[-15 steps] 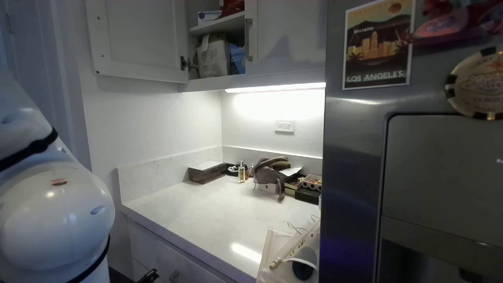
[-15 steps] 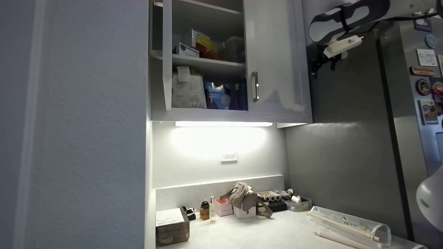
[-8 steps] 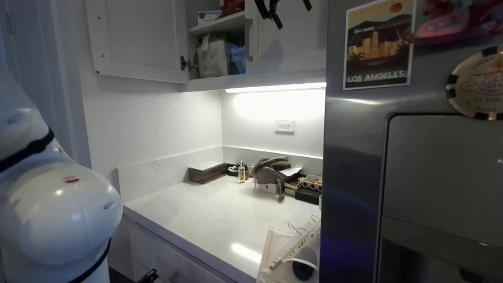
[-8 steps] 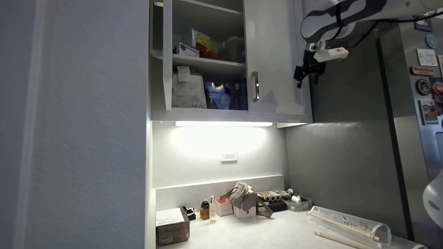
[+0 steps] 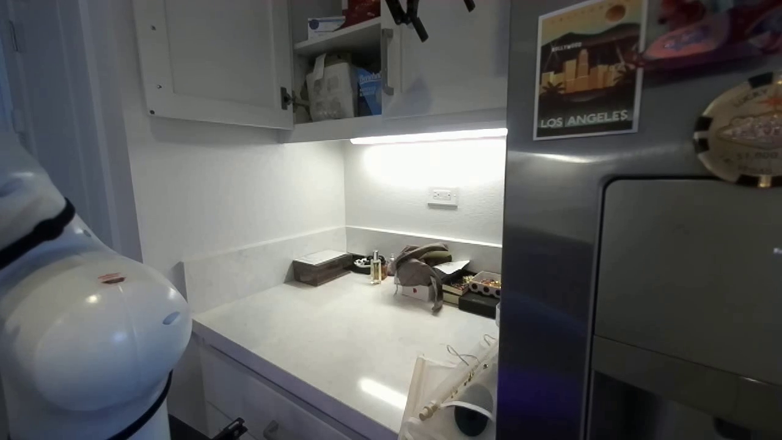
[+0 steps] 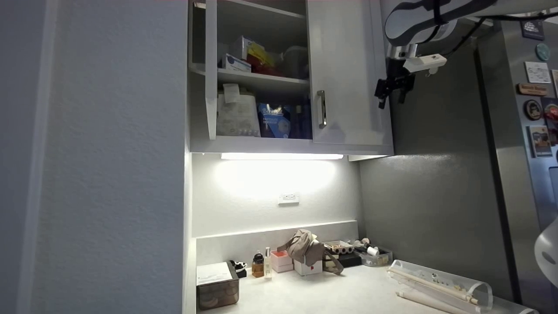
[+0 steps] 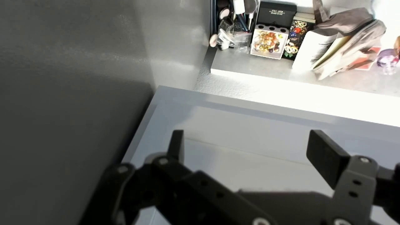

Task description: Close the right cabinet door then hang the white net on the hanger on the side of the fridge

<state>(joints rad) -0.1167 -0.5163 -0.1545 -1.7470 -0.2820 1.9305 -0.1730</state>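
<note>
Right cabinet door (image 6: 348, 61) closed | edge beside fridge (image 6: 423, 196) | gripper (image 7: 247, 142) spread wide, clear of both

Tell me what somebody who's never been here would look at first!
Probably the bright light strip, glowing under the upper cabinet in both exterior views. Next might come the colourful LOS ANGELES picture on the front of the grey fridge, with a big round poker chip to its right in that exterior view. Then perhaps the robot's black hand, open, up by the right cabinet door.
</note>
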